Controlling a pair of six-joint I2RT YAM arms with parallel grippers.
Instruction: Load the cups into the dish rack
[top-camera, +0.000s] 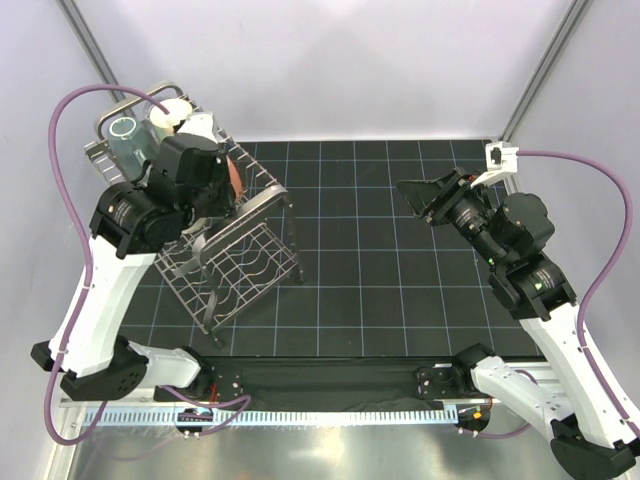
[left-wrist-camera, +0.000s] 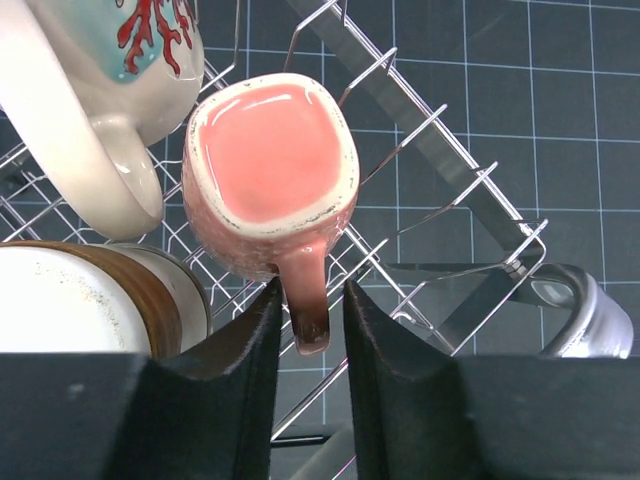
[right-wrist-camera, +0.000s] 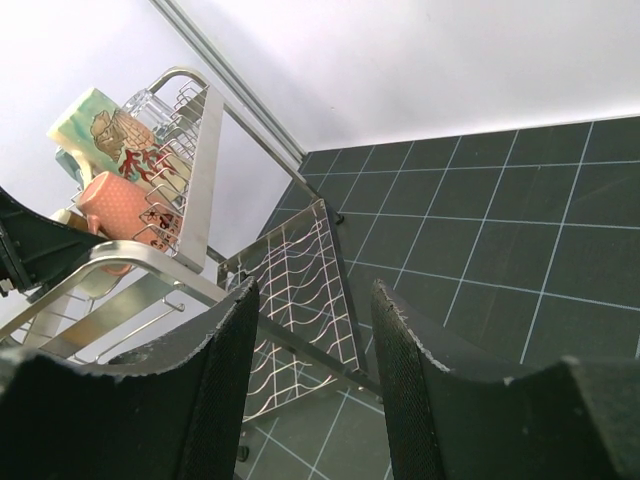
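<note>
The silver wire dish rack (top-camera: 250, 265) stands at the left of the mat. The salmon-pink mug (left-wrist-camera: 270, 150) lies in it, base toward the camera. My left gripper (left-wrist-camera: 310, 285) is open a little around the mug's handle, with a small gap on the right side. Beside the pink mug are the cream mug with red print (left-wrist-camera: 90, 100) and the brown-based cup (left-wrist-camera: 80, 300). The grey-teal tumbler (top-camera: 128, 140) stands at the rack's far end. My right gripper (top-camera: 415, 195) is open and empty above the mat, well right of the rack (right-wrist-camera: 300, 270).
The rack's thick loop handle (left-wrist-camera: 590, 310) rises just right of my left fingers. The rack's lower wire shelf shows at its near side. The black gridded mat (top-camera: 400, 280) covers the table; cage posts stand at the back corners.
</note>
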